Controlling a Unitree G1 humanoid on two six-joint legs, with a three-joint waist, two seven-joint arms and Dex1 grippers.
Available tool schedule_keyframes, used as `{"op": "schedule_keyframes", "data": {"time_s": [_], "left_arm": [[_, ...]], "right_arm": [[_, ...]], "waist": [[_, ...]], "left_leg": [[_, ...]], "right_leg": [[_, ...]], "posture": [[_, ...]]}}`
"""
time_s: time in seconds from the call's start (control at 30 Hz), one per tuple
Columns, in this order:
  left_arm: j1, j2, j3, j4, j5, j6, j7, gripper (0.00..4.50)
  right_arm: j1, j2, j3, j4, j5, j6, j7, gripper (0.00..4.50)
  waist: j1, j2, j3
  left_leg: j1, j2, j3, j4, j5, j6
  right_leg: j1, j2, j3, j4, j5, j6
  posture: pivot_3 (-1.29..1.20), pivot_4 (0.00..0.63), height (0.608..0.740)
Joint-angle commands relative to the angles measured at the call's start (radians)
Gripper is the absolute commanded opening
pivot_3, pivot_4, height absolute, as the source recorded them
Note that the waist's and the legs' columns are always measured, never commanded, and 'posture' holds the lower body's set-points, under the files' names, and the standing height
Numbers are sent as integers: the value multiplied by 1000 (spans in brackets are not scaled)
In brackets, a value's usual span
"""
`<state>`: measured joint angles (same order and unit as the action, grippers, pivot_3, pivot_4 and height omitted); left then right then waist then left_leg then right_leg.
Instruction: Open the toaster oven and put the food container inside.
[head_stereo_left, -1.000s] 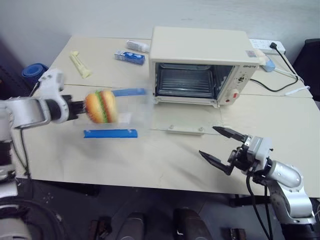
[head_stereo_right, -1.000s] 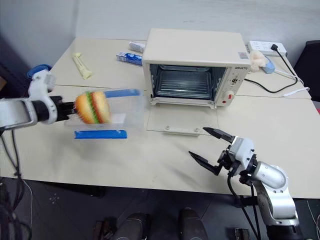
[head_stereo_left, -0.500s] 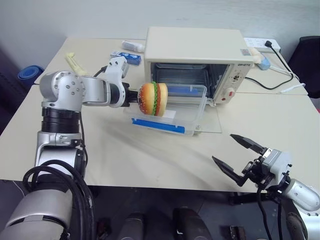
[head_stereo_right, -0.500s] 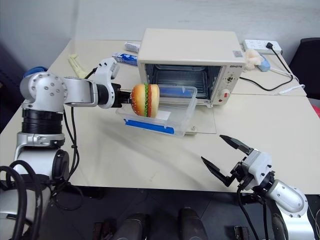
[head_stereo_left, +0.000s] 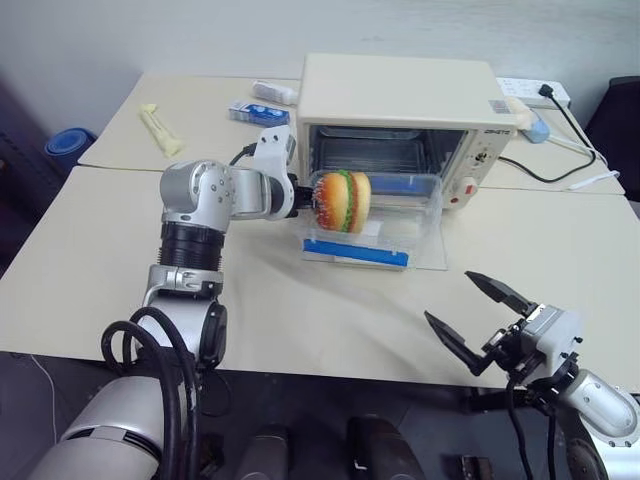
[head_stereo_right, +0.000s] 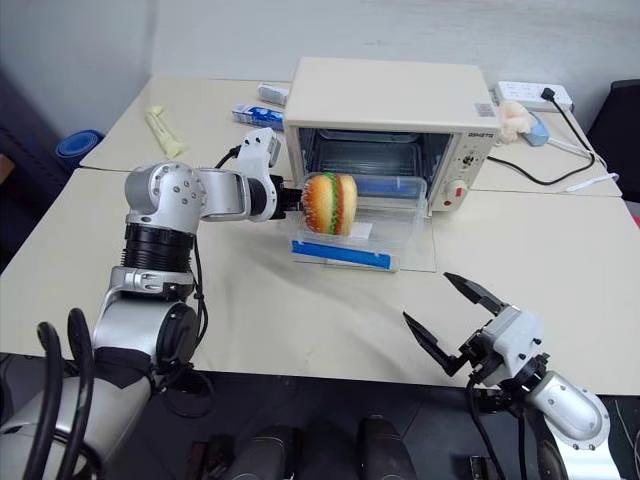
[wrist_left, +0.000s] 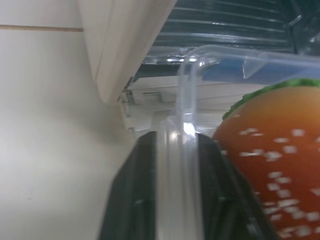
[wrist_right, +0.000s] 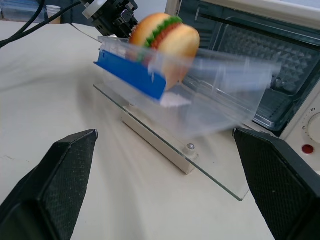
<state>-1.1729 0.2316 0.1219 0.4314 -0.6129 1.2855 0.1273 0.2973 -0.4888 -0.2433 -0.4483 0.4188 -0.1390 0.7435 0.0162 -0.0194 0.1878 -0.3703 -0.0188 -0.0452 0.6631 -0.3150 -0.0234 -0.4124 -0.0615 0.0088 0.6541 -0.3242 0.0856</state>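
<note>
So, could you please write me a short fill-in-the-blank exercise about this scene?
1. The toaster oven door is ____.
2. The food container is held by the ____ gripper.
3. The toy inside the container is a ____.
4. The right gripper holds ____.

Missing words: open; left; hamburger; nothing

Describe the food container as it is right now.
The food container is a clear plastic rectangular box with blue clips along its long sides and a toy hamburger inside. The left hand grips its end wall. It is held just above the open glass door, with its far end at the toaster oven opening.
</note>
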Motion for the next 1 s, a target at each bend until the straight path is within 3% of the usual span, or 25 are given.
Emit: {"op": "schedule_keyframes", "data": {"time_s": [0.03,0.13,0.33,0.43,0.5,0.6,0.7,0.83,0.9,1.0], "left_arm": [[-22,-23,60,-50,8,-14,-22,2118],[-17,-13,68,-82,23,-20,-45,2971],[30,69,94,-169,2,-1,-170,2971],[98,213,32,-257,-27,-7,-376,2971],[158,311,-23,-300,-9,-90,-522,2996],[316,485,-150,-412,35,-331,-877,2039],[407,523,-213,-456,60,-436,-1000,1098],[483,456,-275,-491,103,-575,-1066,0],[495,395,-295,-489,120,-632,-1072,0],[458,278,-296,-410,198,-669,-945,0]], "right_arm": [[16,7,-11,-45,7,-27,-7,4500],[17,2,-15,-40,12,-27,-6,4500],[-6,-14,-27,-69,57,56,-39,4500],[-15,-73,3,-117,102,167,-13,4500],[-28,-114,27,-141,126,253,-8,4127],[-104,-175,86,-136,106,372,-12,3166],[-202,-192,139,-88,61,420,-19,2134],[-345,-193,197,10,-1,455,-12,696],[-411,-186,217,67,-20,460,-3,46],[-502,-179,248,170,-70,434,14,12]], "waist": [[1,0,0],[1,0,0],[-4,0,0],[-17,0,0],[-22,0,0],[-21,0,0],[-13,1,0],[12,0,0],[11,0,0],[9,0,0]], "left_leg": [[0,0,0,0,0,0],[0,0,0,0,0,0],[0,0,0,0,0,0],[0,1,0,0,0,-1],[1,1,1,-1,1,-1],[1,3,-1,-1,1,-2],[1,2,0,-1,1,-2],[-1,0,-4,1,1,2],[-2,-1,-4,1,0,4],[-3,-2,-3,2,-1,5]], "right_leg": [[0,0,0,0,0,0],[0,0,0,0,0,0],[0,0,0,0,0,0],[0,0,0,1,0,0],[-1,1,1,1,0,0],[0,1,0,1,0,-1],[0,1,0,0,-1,-2],[2,-1,-1,-2,-1,-2],[2,-2,-1,-2,-1,-2],[1,-3,-1,-2,0,-1]], "posture": [[0,150,740],[0,150,740],[0,150,740],[0,150,740],[0,150,740],[0,150,740],[0,150,740],[0,150,740],[0,150,740],[0,150,740]]}}
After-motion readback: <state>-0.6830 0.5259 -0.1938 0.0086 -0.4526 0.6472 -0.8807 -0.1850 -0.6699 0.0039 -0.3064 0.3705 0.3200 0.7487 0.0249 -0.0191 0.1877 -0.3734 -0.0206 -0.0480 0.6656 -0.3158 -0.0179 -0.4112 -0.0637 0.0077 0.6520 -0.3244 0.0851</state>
